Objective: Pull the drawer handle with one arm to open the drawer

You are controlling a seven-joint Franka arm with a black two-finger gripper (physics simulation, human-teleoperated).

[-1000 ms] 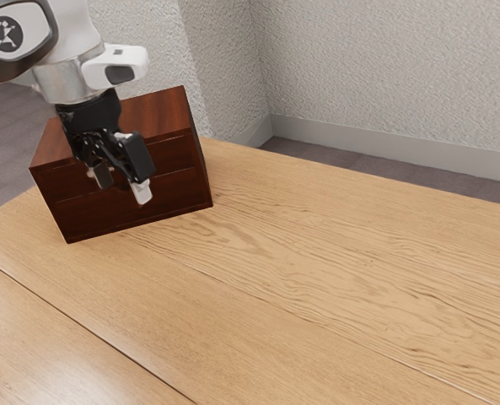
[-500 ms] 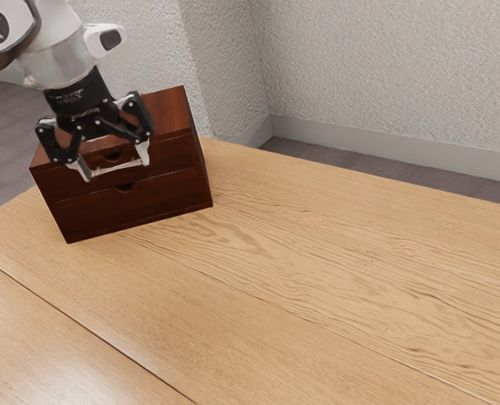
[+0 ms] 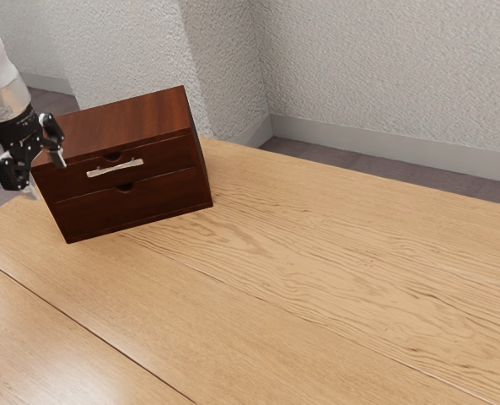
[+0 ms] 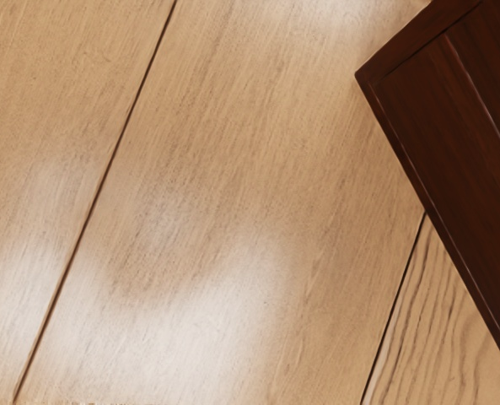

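Hand point(image 3: 42, 173) has drawn away from the drawer handle point(image 3: 115, 168), fingers apart.

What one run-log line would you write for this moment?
pincer: open, by cabinet end at exterior view's left, holding nothing | handle: ungrasped | top drawer: looks shut | cabinet: on table

No readable text at the drawer unit

Neither the exterior view nor the wrist view offers a word, number, brand mark or sign that can be read. The dark wood chest point(image 3: 140, 126), its silver handle point(image 3: 115, 168), the pale grained worktop point(image 3: 317, 278) and the textured wall point(image 3: 384, 59) all present plain surfaces.
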